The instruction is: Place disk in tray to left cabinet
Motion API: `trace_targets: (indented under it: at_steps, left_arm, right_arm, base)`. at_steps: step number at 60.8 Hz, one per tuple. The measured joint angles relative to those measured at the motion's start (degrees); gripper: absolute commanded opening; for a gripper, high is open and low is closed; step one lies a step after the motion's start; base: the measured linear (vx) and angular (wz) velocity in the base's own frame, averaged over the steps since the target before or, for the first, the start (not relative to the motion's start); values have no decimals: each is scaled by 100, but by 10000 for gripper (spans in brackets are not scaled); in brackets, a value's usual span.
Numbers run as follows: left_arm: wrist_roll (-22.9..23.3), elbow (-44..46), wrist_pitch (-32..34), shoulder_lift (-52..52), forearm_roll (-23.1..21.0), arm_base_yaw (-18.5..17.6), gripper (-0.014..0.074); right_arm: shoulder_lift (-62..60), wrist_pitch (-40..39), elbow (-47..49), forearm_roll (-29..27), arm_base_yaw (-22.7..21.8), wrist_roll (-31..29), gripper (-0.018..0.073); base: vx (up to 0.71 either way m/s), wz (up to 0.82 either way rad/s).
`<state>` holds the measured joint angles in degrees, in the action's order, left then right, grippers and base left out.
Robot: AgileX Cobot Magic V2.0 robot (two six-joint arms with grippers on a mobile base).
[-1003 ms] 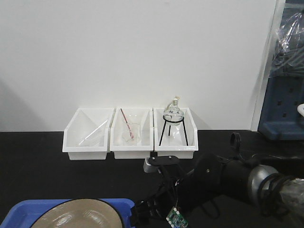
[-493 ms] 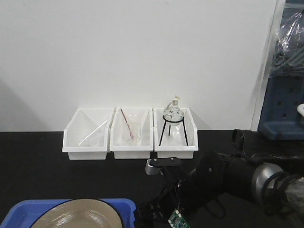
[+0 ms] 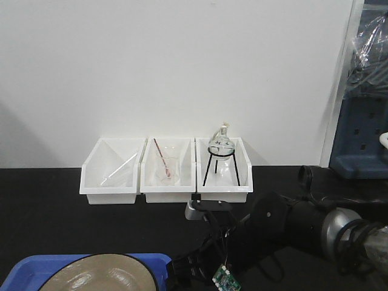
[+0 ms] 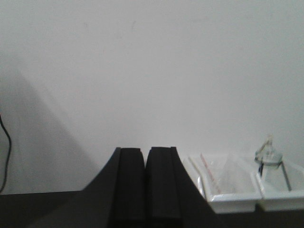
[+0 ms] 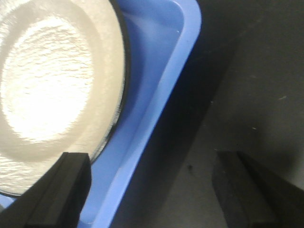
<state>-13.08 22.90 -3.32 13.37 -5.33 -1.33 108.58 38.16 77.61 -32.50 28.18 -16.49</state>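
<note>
One wide-open right gripper (image 5: 152,183) straddles the tray's (image 5: 164,92) rim beside the disk (image 5: 52,85); left gripper (image 4: 145,187) seems closed.

R arm (image 3: 291,224): reaches in low from lower right twd bottom centre of front view, forearm sloping down. R gripper (image 5: 152,190): points downward, fingers (image 5: 61,194) spread wide, well apart, gripping nothing. L gripper (image 4: 145,166): held level, faces fwd, black pads (image 4: 131,185) pressed together w/ only a thin seam btwn, nothing clamped.
</note>
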Motion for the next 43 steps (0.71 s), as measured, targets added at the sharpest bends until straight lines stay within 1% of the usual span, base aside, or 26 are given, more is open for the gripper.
trace_targets:
  at_steps: [5, 7, 10, 15, 20, 23, 27, 31, 35, 43]
  left_arm:
    - [-370, 392, -203, 733, 287, 0, -1]
    - [-442, 487, -250, 970, 366, 0, -1]
    - [-498, 605, -297, 1360, 425, 0, 0]
    - [-450, 692, -346, 1916, 456, 0, 8]
    - [-113, 699, -441, 2333, 464, 0, 37]
    - [211, 699, -503, 2527, 464, 0, 65]
    - [713, 699, -572, 2751, 464, 0, 120]
    - [1103, 699, -588, 2906, 464, 0, 187]
    - [1308, 699, -588, 3035, 468, 0, 275]
    - [1398, 699, -568, 3359, 471, 0, 447]
  right_arm:
    - [0, 0, 0, -84, 0, 0, 571]
    - [0, -7, 0, -97, 0, 0, 571]
    - [0, -17, 0, -114, 0, 0, 571]
    - [0, -66, 0, -122, 0, 0, 571]
    - [0, -104, 0, -132, 0, 28, 571]
    - [0, -104, 0, -137, 0, 85, 571]
    - [0, -109, 0, -138, 0, 185, 571]
    - [0, -109, 0, -138, 0, 244, 571]
    - [0, -109, 0, -138, 0, 279, 571]
    - [0, -115, 0, -138, 0, 395, 571]
  base:
    - [0, 0]
    - [0, 0]
    - [0, 0]
    - [0, 0]
    - [0, 0]
    - [0, 0]
    - [0, 0]
    - [0, 0]
    - [0, 0]
    - [0, 0]
